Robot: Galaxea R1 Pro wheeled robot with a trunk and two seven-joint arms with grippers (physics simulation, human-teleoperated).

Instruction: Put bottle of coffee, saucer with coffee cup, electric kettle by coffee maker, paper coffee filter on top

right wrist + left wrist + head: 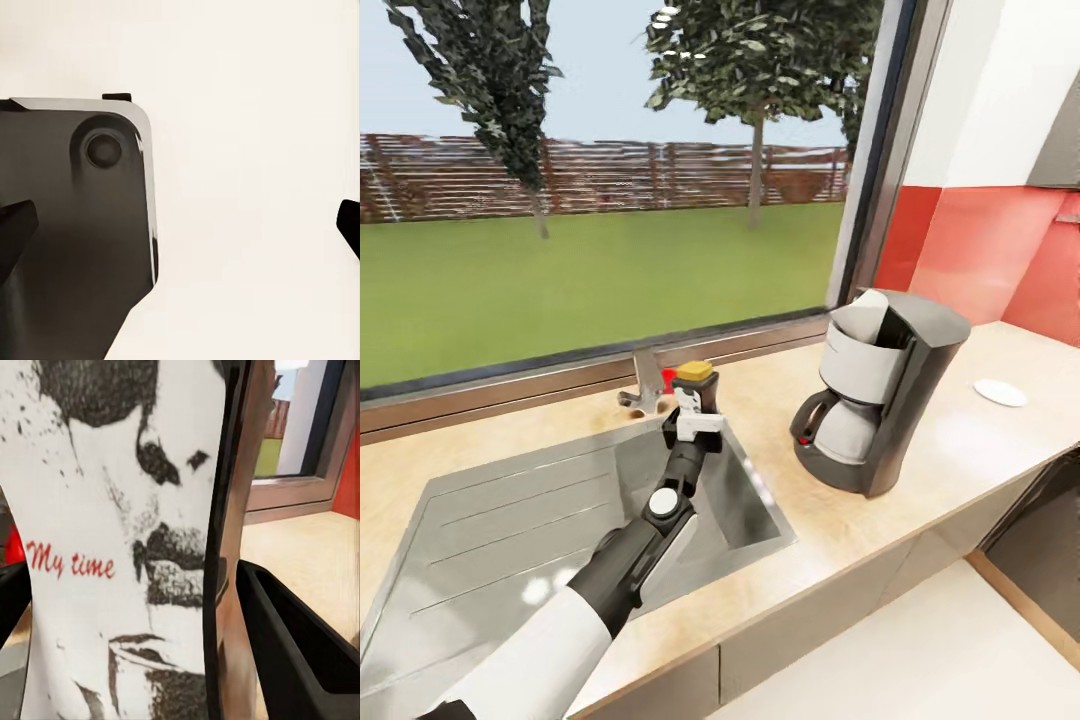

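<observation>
My left gripper (694,420) is shut on the coffee bottle (695,386), a white-labelled bottle with a mustard cap, held upright over the back right corner of the sink (510,520). In the left wrist view the bottle's label (112,547) reads "My time" and sits between the dark fingers (296,645). The grey coffee maker (885,390) stands on the countertop (960,450) to the right, with a white paper filter (868,302) sticking out of its top. A white saucer (1000,392) lies further right. My right gripper (180,225) is open over pale floor.
A faucet (645,385) with a red knob stands just behind the bottle by the window sill. The red backsplash (980,250) rises behind the coffee maker. A dark part of the robot's own body (75,225) lies below the right gripper.
</observation>
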